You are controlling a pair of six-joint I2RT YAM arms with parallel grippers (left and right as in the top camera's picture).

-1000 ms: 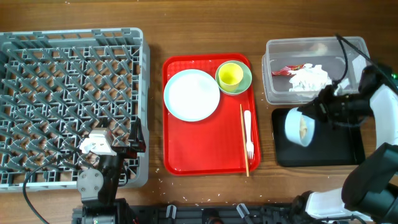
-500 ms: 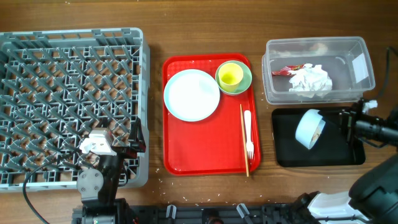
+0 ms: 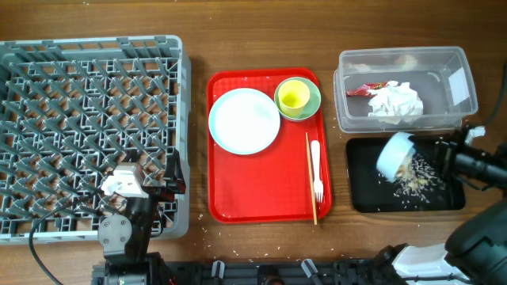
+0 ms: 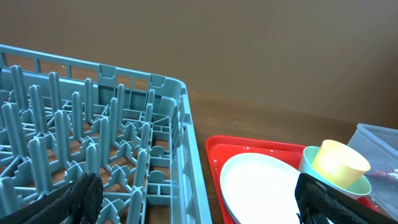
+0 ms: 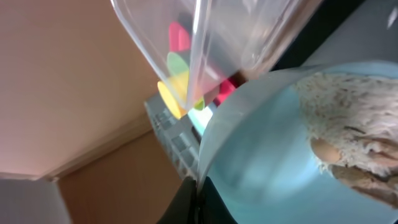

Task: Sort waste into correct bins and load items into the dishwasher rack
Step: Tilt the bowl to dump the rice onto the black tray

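My right gripper (image 3: 437, 156) is shut on the rim of the small pale-blue dish (image 3: 394, 153) and holds it tipped over the black tray (image 3: 364, 198). Rice scraps (image 3: 418, 176) lie scattered in the black tray. In the right wrist view my fingers (image 5: 198, 186) pinch the dish's edge (image 5: 267, 155), with scraps (image 5: 348, 143) clinging inside. The clear tub (image 3: 467, 87) holds a red wrapper (image 3: 366, 89) and white tissue (image 3: 396, 100). My left gripper (image 3: 150, 186) is open and empty at the grey rack's (image 3: 87, 127) near right corner.
A red serving tray (image 3: 253, 190) holds the large plate (image 3: 244, 120), the green bowl (image 3: 313, 103) with the yellow cup (image 3: 294, 95) in it, the white fork (image 3: 316, 170) and the chopsticks (image 3: 310, 178). Crumbs lie on the table's front edge.
The right arm pulled back to the right and tipped the dish further over the black tray. Rice scraps fell out onto the tray. The left arm has not moved.
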